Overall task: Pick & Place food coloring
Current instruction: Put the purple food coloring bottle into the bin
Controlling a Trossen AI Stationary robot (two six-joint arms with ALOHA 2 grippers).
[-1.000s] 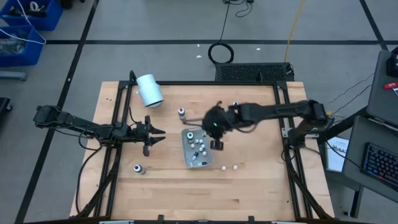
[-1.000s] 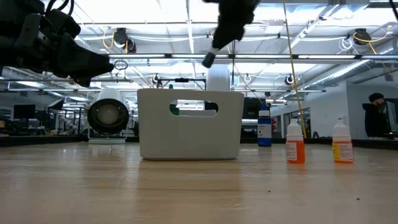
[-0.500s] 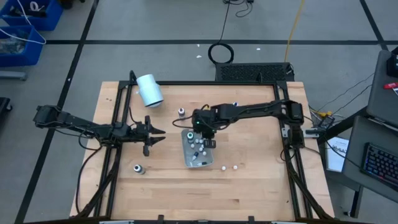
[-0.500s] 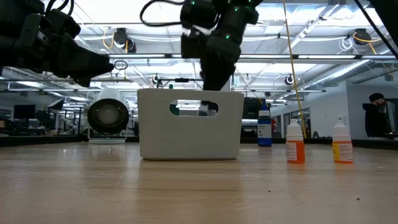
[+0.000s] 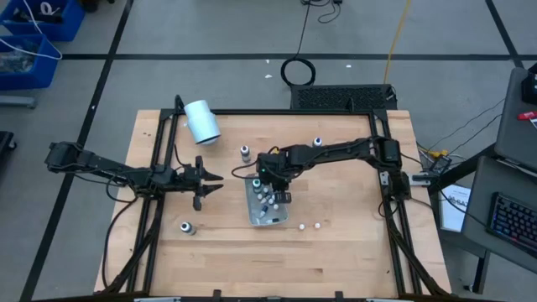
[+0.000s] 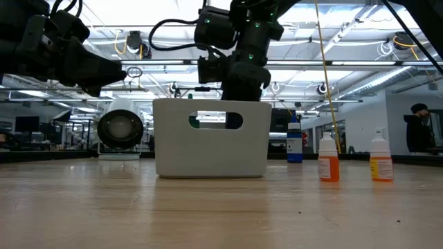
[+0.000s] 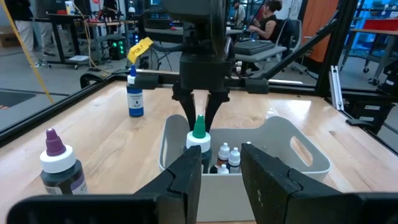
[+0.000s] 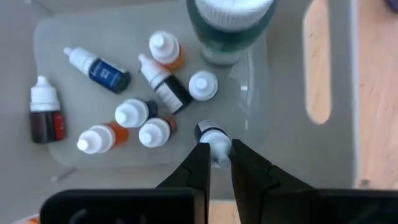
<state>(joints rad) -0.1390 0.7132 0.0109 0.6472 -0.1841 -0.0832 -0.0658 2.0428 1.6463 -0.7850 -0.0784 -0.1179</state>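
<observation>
So the right gripper (image 5: 276, 186) is down inside the bin (image 5: 252, 210) in the middle of the worktop (image 5: 336, 252), fingers nearly closed around a small white-capped bottle (image 8: 214, 138). From the right wrist view it looks like that bottle is at or close to the bin floor, so my guess is it's about to be dropped off, but I can't tell if it's actually touching down.

Progress looks decent. The bin already has a bunch of dropper bottles in it: a blue one (image 8: 102, 70) lying on its side, a red one (image 8: 43, 118), a couple of orange ones, a dark one, plus a bigger green bottle (image 7: 198, 140) standing near one end.

Still out on the worktop as far as I can see:
- purple-top bottle (image 5: 245, 152) just beyond the bin
- blue bottle (image 5: 317, 142) further back on the right side
- two little ones (image 5: 310, 226) near the front, right of the bin
- one more (image 5: 186, 227) at front left, well apart from everything

So roughly five left to collect, judging by the overhead view.

Left gripper (image 5: 210, 182) is just hovering left of the bin, fingers spread apart with nothing in them. The white cylinder (image 5: 201, 122) lies at the back left.
</observation>
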